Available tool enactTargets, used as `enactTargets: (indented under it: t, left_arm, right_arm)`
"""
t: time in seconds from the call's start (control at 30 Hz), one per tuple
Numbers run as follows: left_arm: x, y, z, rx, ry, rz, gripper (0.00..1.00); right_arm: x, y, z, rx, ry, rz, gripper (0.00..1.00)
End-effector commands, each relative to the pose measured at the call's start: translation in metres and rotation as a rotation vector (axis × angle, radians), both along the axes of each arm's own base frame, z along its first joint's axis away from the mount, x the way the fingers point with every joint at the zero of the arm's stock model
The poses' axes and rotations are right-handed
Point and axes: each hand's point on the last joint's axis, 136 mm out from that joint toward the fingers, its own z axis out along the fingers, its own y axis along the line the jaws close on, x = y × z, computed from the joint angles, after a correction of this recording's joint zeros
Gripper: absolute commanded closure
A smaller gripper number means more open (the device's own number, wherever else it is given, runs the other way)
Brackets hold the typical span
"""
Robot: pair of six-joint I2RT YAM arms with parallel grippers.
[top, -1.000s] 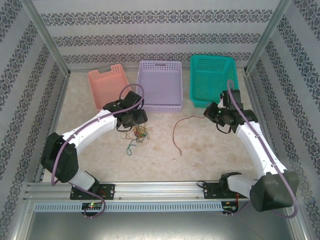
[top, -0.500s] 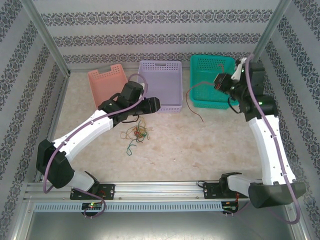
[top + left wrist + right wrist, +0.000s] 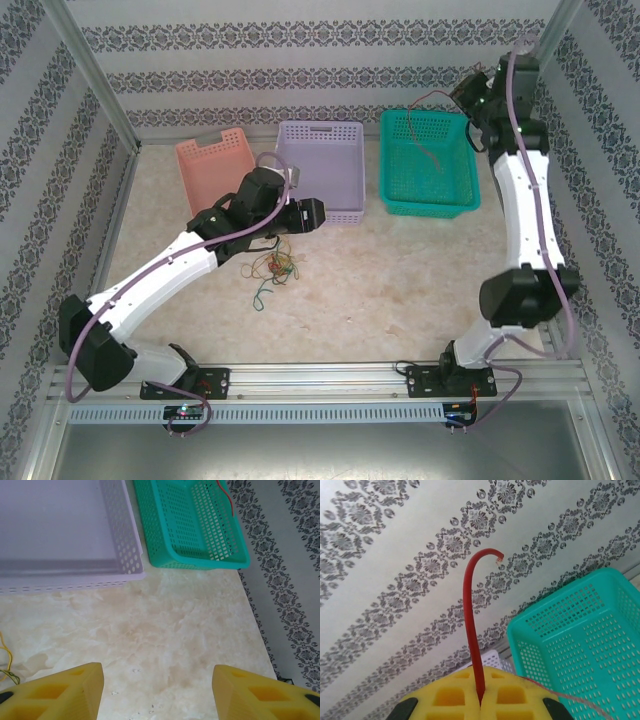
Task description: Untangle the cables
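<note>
We list the right end effector point(image 3: 481, 692) pinched shut on the red cable point(image 3: 469, 605), high above the teal basket point(image 3: 570, 645), presumably for dropping in. The cable's long axis is near vertical: the stub curls above the end effector, the tail hangs below. The left end effector point(image 3: 157, 690) is spread and empty, with the cable tangle point(image 3: 275, 268) below it and to its left on the worktop point(image 3: 400, 280).

Red cable point(image 3: 468, 605), one stretch hidden inside right claw point(image 3: 481, 687)

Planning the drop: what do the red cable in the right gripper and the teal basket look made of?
The red cable: seemingly plastic-sheathed wire; smooth matte skin, paler cut tip, springy arch. The teal basket: likely moulded plastic; even colour, faint sheen, regular holes through its walls.
</note>
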Motion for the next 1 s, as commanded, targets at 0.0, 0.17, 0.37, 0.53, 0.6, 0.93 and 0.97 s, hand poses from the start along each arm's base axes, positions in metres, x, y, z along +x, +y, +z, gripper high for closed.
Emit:
enactTargets:
  t: [0.0,0.17,0.37,0.53,0.6,0.93,0.97]
  left_arm:
    - [-0.008,0.006,0.0,0.001,0.001,0.032,0.41]
    - [-0.011,0.016,-0.003,0.028,-0.001,0.061,0.41]
    - [-0.01,0.019,-0.006,0.047,0.0,0.072,0.41]
    - [-0.008,0.017,-0.009,0.054,0.015,0.073,0.41]
    - [-0.008,0.018,-0.008,0.057,0.018,0.078,0.41]
    - [-0.014,0.032,-0.009,0.094,0.042,0.12,0.41]
    - [-0.015,0.036,-0.013,0.1,0.056,0.137,0.4]
  right_arm:
    - [0.013,-0.017,-0.007,0.003,0.052,-0.033,1.0]
    - [0.018,-0.019,-0.038,-0.039,0.152,-0.01,1.0]
    - [0.005,-0.017,-0.087,-0.07,0.29,0.031,1.0]
    - [0.024,-0.009,-0.15,-0.001,0.428,0.09,1.0]
    - [0.041,-0.008,-0.177,0.031,0.481,0.11,1.0]
    - [0.086,-0.02,-0.202,0.074,0.516,0.115,0.41]
    - [0.083,-0.022,-0.192,0.065,0.503,0.108,0.39]
